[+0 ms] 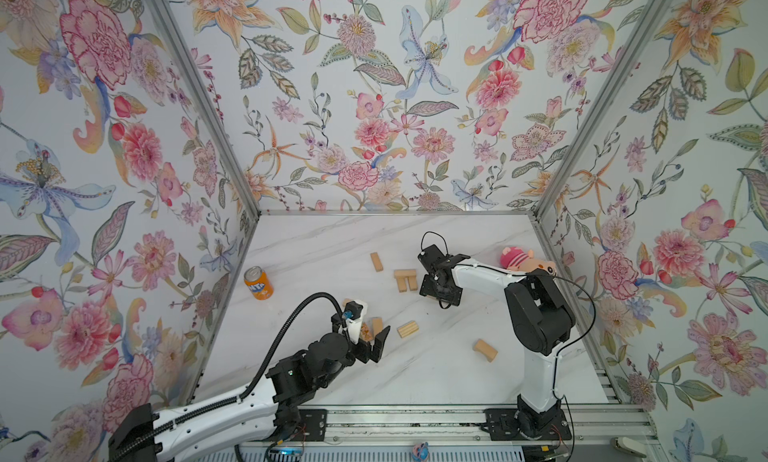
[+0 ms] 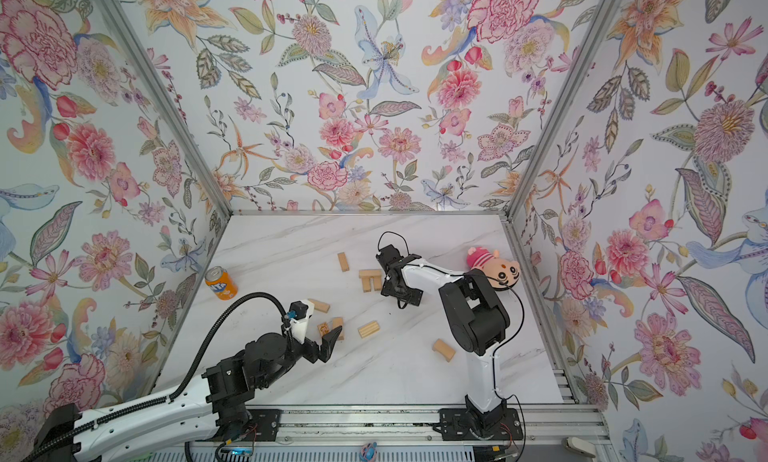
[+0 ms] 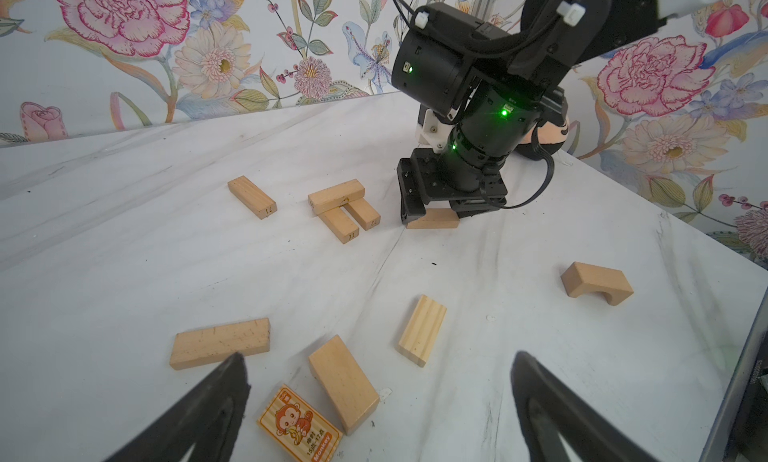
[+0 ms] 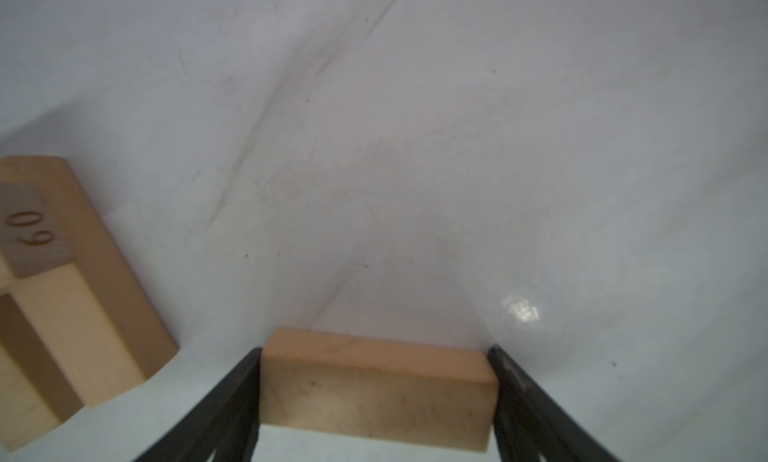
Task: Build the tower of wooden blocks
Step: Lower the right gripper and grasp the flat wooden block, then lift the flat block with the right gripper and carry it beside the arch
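Pinching a plain block end to end in the right claw, fingers flush on both short faces, wood flat on the worktop and not yet lifted. Hovering the left claw spread to its widest, gripping nothing, above the monkey-print block and two plain ones. Just at ten o'clock of the right claw in a top view: the tower, so far only two blocks side by side with a third laid across. Scattered round that stack: a loose block at ten o'clock, a ridged block at six, an arched block toward four.

Likely to slip or pivot on the lift, given a hold on two small end faces only. Apt to knock the crosspiece off while swinging over, with the stack so close beside the wrist. Risky also to release from any height: bounce enough to skew such light layers. Worth minding the left arm too, should both reach for the stack together.
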`<state>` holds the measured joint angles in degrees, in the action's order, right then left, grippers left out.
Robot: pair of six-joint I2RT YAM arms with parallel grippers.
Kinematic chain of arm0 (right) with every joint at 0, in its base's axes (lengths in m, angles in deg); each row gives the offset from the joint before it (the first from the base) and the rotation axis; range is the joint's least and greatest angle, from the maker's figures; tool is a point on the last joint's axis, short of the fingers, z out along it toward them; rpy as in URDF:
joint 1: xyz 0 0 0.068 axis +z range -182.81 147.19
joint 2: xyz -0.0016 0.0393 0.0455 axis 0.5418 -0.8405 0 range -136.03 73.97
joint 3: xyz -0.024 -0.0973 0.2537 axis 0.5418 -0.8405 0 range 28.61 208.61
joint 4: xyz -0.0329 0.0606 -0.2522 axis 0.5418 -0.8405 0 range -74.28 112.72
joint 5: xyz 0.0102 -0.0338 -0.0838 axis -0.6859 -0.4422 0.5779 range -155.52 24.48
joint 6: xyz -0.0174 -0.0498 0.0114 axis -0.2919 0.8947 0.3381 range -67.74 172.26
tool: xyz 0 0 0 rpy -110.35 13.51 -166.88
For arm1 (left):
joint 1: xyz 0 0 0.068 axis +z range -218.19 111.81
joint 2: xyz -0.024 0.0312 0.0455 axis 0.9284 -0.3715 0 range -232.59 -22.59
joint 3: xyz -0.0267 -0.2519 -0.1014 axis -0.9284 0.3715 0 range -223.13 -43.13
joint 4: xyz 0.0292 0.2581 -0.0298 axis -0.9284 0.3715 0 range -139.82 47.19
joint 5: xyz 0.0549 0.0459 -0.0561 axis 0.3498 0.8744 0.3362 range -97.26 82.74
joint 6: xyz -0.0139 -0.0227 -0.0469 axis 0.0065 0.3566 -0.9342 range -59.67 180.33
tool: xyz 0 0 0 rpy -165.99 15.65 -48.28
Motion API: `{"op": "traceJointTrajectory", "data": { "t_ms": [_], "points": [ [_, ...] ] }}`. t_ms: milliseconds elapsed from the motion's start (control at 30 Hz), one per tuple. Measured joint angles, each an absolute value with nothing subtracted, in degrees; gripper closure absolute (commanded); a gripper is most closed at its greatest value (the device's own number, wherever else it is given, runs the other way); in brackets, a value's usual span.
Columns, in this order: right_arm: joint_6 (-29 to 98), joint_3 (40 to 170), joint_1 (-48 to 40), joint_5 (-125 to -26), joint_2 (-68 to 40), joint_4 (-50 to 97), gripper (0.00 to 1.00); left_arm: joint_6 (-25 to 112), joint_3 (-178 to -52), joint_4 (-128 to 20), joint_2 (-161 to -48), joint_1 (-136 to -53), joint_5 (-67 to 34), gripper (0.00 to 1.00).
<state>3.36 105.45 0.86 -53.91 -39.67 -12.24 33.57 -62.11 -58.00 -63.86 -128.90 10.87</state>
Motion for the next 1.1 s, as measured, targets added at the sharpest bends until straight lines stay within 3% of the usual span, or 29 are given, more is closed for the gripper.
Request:
{"op": "traceJointTrajectory", "data": {
  "t_ms": [300,500,1100],
  "points": [
    [4.7,106.1,0.9,-54.0,-40.2,-12.4,0.2,33.6,-62.1,-58.0,-63.9,-128.7,10.7,0.01],
    [6.0,106.1,0.9,-54.0,-40.2,-12.2,0.29,33.5,-62.1,-58.0,-63.9,-128.6,10.6,0.01],
    [12.5,105.4,2.3,-52.9,-35.1,-14.6,0.3,33.5,-63.6,-54.5,-64.3,-128.6,10.9,0.01]
  ]
}}
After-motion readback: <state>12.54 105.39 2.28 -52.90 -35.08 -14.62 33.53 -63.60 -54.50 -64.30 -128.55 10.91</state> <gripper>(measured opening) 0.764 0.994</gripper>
